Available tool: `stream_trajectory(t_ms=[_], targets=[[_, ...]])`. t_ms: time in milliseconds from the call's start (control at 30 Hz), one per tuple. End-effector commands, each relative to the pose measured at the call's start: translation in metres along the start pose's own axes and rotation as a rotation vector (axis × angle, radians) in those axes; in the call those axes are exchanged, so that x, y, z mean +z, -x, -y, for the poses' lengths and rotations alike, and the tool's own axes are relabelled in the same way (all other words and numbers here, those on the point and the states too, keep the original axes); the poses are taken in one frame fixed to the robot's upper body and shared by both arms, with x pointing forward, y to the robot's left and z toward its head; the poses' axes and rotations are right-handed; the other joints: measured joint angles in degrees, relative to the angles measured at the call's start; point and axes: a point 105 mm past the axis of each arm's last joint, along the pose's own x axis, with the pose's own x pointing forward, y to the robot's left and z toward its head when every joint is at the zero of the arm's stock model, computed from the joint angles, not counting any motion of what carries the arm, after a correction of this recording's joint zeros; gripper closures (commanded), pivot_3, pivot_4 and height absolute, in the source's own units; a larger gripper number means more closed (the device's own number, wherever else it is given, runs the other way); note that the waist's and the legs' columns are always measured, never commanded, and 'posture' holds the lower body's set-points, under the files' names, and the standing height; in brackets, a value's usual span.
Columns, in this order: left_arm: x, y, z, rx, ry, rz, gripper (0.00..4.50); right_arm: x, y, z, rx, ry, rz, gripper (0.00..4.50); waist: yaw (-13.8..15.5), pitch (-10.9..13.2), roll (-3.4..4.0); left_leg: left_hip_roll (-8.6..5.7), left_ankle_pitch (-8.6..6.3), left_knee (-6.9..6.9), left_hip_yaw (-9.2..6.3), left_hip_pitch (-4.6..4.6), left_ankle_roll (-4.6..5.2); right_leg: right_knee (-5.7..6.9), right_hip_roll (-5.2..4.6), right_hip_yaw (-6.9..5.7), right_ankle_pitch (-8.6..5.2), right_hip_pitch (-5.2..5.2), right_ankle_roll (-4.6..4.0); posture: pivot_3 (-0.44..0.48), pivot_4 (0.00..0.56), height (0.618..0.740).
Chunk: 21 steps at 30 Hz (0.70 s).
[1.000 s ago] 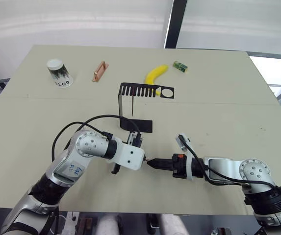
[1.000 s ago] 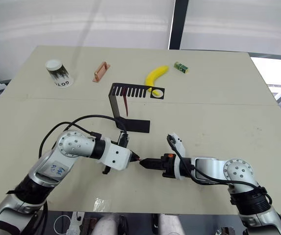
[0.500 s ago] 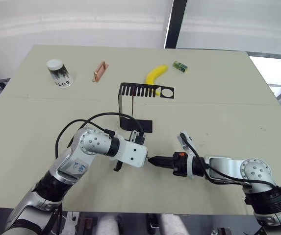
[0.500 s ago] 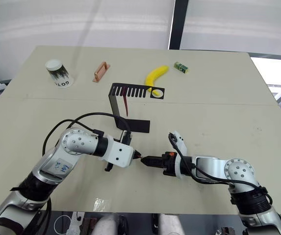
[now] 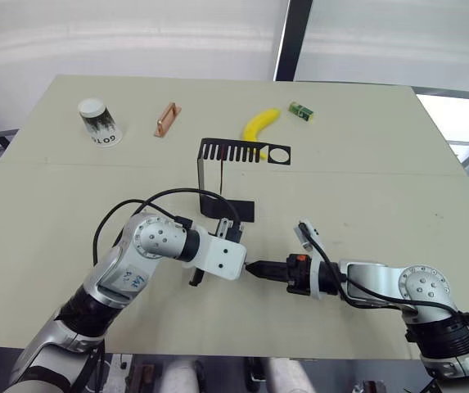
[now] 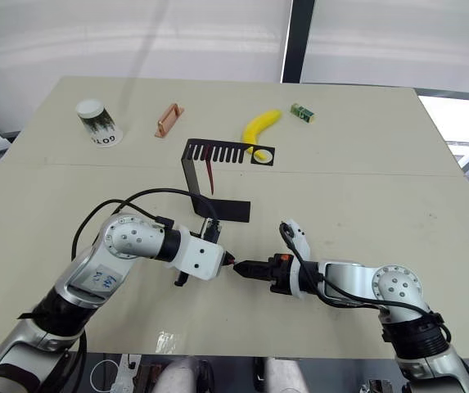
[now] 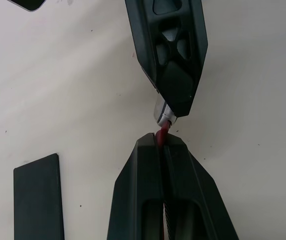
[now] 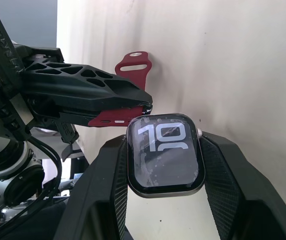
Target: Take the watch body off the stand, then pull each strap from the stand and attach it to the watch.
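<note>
My left gripper (image 5: 243, 266) is shut on a maroon strap (image 7: 161, 134), whose free end (image 8: 133, 62) sticks out past the fingers. My right gripper (image 5: 255, 268) is shut on the watch body (image 8: 163, 152), a rounded-square case with a grey rim and a lit screen. The two grippers meet tip to tip low over the table's front middle. There the strap's end touches the edge of the watch body (image 7: 161, 113). The black stand (image 5: 209, 176) is behind them, with another maroon strap (image 6: 209, 174) hanging from its comb arm.
Along the back of the table (image 5: 381, 188) are an upturned paper cup (image 5: 97, 121), a copper-coloured piece (image 5: 165, 120), a banana (image 5: 260, 124) and a small green box (image 5: 300, 110). The stand's base (image 5: 236, 211) lies just behind my left gripper.
Over the second my left gripper with the strap shifted slightly right and toward the stand, and the right gripper's tip stayed against it. Little has moved in the last half second.
</note>
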Motion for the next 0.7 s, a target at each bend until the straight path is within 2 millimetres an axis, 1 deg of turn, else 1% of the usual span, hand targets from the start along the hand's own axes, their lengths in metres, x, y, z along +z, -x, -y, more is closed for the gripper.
stream_trajectory(t_ms=[33, 133, 267, 600, 700], targets=[[0.0393, -0.0192, 0.0084, -0.053, -0.09, 0.157, 4.5, -0.0043, -0.0097, -0.0462, 0.223, 0.041, -0.027, 2.89, 0.0, 0.0, 0.0, 0.0, 0.0, 0.0, 0.0, 0.0, 0.0, 0.0, 0.0, 0.0, 0.0, 0.0, 0.0, 0.0, 0.15, 0.729], [0.0389, -0.0188, 0.0063, -0.045, -0.079, 0.162, 4.5, -0.0018, -0.0094, -0.0463, 0.222, 0.04, -0.017, 2.89, 0.01, 0.0, 0.0, 0.0, 0.0, 0.0, 0.0, 0.0, 0.0, 0.0, 0.0, 0.0, 0.0, 0.0, 0.0, 0.0, 0.15, 0.729], [0.0363, -0.0186, 0.0067, -0.041, -0.073, 0.154, 4.5, 0.0042, -0.0075, -0.0543, 0.277, 0.032, 0.032, 2.89, -0.02, 0.0, 0.0, 0.01, 0.0, 0.01, 0.0, 0.0, 0.0, 0.01, 0.0, 0.0, 0.0, 0.0, 0.0, 0.0, 0.15, 0.729], [0.038, -0.021, 0.0053, -0.041, -0.065, 0.146, 4.5, -0.0009, -0.0102, -0.0539, 0.264, 0.039, 0.003, 2.89, -0.01, 0.0, 0.0, 0.01, 0.0, 0.02, 0.0, 0.0, 0.0, 0.03, 0.0, 0.0, 0.0, 0.0, 0.0, 0.0, 0.15, 0.729], [0.043, -0.0236, 0.0045, -0.048, -0.081, 0.161, 4.5, -0.0019, -0.0123, -0.0513, 0.245, 0.032, -0.003, 2.89, 0.0, 0.0, 0.0, 0.01, 0.0, 0.03, 0.0, 0.0, 0.0, 0.03, 0.0, 0.0, 0.0, 0.0, 0.0, 0.0, 0.15, 0.729]])
